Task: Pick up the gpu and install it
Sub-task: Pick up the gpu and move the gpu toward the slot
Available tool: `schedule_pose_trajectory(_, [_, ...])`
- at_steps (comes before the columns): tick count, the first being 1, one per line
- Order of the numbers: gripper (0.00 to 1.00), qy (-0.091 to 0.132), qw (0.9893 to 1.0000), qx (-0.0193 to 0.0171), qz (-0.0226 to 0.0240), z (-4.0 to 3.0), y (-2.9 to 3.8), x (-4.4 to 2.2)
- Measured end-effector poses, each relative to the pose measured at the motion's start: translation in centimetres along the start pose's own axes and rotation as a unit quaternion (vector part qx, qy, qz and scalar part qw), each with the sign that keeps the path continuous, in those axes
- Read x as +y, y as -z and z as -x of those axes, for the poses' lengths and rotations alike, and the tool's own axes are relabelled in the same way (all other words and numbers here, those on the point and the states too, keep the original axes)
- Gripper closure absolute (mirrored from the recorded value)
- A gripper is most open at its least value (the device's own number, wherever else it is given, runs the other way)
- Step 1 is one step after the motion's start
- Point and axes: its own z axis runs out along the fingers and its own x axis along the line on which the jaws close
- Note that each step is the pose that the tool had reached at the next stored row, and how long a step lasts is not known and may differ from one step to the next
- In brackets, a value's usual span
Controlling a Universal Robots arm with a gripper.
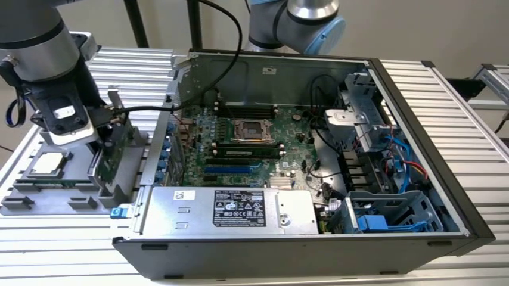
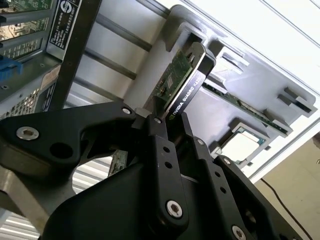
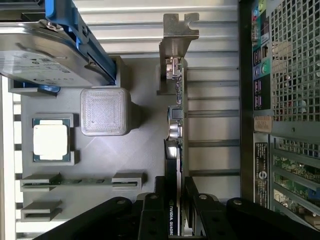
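Lying open on its side across a slatted metal table (image 1: 453,107): a black computer case (image 1: 318,247), green motherboard (image 1: 247,149) exposed inside, silver power supply (image 1: 230,208) along the near wall. Set just beside the case, toward the exterior view's left: a grey parts tray (image 1: 32,202).

Standing on edge in that tray, well outside the case: the gpu (image 3: 176,115), green board on one face, black shroud on the other, silver end bracket (image 3: 177,30) at the end away from the arm.

Closed down narrow on the gpu's upper edge in both wrist views: the gripper (image 2: 170,120), black fingers (image 2: 160,150) pressed against either face, card not yet lifted out.

Resting elsewhere on the tray: a silver hard drive (image 3: 45,50) in a blue caddy, a square grey block (image 3: 105,111), a processor chip (image 3: 50,141), a thin green memory stick (image 3: 82,181).
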Motion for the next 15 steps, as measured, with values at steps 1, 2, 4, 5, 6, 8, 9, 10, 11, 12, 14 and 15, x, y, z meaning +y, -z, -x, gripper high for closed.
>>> schedule_pose_trajectory(1, [1.0,0.0,1.0,0.0,0.0,0.0,0.13,0.01])
schedule_pose_trajectory(2, [1.0,0.0,1.0,0.0,0.0,0.0,0.26,0.02])
schedule_pose_trajectory(4, [1.0,0.0,1.0,0.0,0.0,0.0,0.52,0.03])
schedule_pose_trajectory(5, [1.0,0.0,1.0,0.0001,0.0,0.0,0.66,0.04])
schedule_pose_trajectory(6, [1.0,0.001,1.0,0.0001,0.0001,0.0,0.78,0.05])
schedule_pose_trajectory(8, [1.0,0.001,1.0,0.0001,0.0001,0.0,1.03,0.06])
schedule_pose_trajectory(9, [1.0,0.001,1.0,0.0001,0.0001,0.0,1.16,0.07])
schedule_pose_trajectory(10, [1.0,0.002,1.0,0.0001,0.0001,0.0,1.29,0.08])
schedule_pose_trajectory(11, [1.0,0.002,1.0,0.0001,0.0001,0.0,1.41,0.08])
schedule_pose_trajectory(12, [1.0,0.002,1.0,0.0001,0.0002,0.0,1.53,0.09])
schedule_pose_trajectory(14, [1.0,0.002,1.0,0.0001,0.0002,0.01,1.8,0.11])
schedule_pose_trajectory(15, [1.0,0.002,1.0,0.0002,0.0002,0.01,1.94,0.12])
